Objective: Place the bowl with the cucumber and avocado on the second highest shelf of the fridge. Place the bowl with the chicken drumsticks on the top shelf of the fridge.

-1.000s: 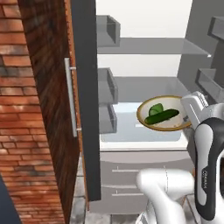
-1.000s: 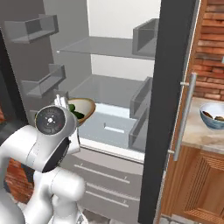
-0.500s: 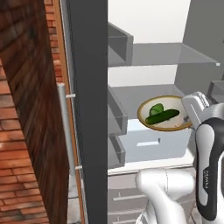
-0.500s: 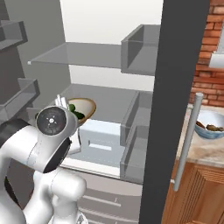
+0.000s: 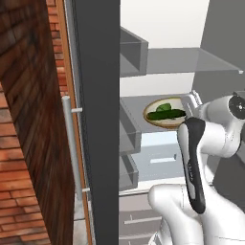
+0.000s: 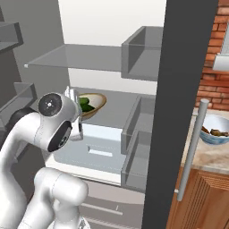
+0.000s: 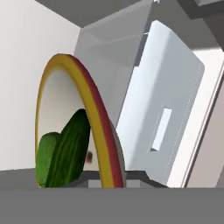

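Observation:
My gripper (image 5: 190,101) is shut on the rim of a shallow bowl (image 5: 165,115) with a yellow and red edge. In it lie the dark cucumber (image 5: 166,114) and the avocado (image 5: 164,107). The bowl is inside the open fridge (image 5: 158,28), level with a grey shelf (image 5: 136,102) that lies under a glass shelf (image 5: 191,60). I cannot tell whether it rests on that shelf. In the hand view the bowl (image 7: 94,127) stands on edge, holding cucumber (image 7: 70,148) and avocado (image 7: 46,153). The chicken drumsticks (image 6: 219,132) lie in a blue-white bowl (image 6: 214,129) on the counter.
The fridge's dark left door (image 5: 95,119) with its silver handle (image 5: 72,148) stands close by. The right door (image 6: 179,89) and its handle (image 6: 192,147) stand between the fridge interior and the counter (image 6: 210,159). Door bins (image 6: 143,58) line both doors. A pale drawer (image 6: 96,150) sits below the bowl.
Both base views have shifted as the base drove, so the fridge interior looks nearer and, in the left view, more to the right. The bowl stays in the gripper and sits slightly higher and deeper in the fridge.

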Robot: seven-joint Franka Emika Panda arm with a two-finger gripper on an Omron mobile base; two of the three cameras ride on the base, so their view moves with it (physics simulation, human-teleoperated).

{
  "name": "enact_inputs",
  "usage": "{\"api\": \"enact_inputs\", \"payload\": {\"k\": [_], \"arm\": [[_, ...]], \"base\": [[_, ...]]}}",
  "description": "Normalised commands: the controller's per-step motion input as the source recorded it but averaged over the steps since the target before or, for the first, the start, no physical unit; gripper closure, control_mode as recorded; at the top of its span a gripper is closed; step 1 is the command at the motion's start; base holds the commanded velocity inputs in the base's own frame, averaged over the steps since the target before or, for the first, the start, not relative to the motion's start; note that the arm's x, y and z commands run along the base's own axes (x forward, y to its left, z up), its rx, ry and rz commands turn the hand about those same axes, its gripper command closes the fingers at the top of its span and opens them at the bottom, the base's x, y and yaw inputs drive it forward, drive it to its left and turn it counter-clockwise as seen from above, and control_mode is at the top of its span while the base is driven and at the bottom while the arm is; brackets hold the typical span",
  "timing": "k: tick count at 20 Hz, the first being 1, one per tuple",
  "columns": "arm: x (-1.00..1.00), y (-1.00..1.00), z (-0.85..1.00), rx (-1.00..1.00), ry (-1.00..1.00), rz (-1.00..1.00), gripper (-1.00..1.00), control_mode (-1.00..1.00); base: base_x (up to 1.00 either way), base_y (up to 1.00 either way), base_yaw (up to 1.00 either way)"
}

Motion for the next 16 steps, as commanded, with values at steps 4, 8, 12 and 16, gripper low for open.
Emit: {"api": "enact_inputs", "payload": {"k": [4,8,12,16], "arm": [[0.89,0.01,-0.12,0.15,0.01,-0.18,1.0,-1.0],[0.61,0.0,-0.5,0.08,0.16,-0.09,1.0,-1.0],[0.67,0.0,-0.34,0.03,0.12,-0.06,1.0,-1.0],[0.76,0.0,-0.18,0.0,0.02,-0.04,1.0,-1.0]], "base": [[0.0,0.0,0.0],[0.0,0.0,0.0],[0.0,0.0,0.0],[0.0,0.0,0.0]]}}
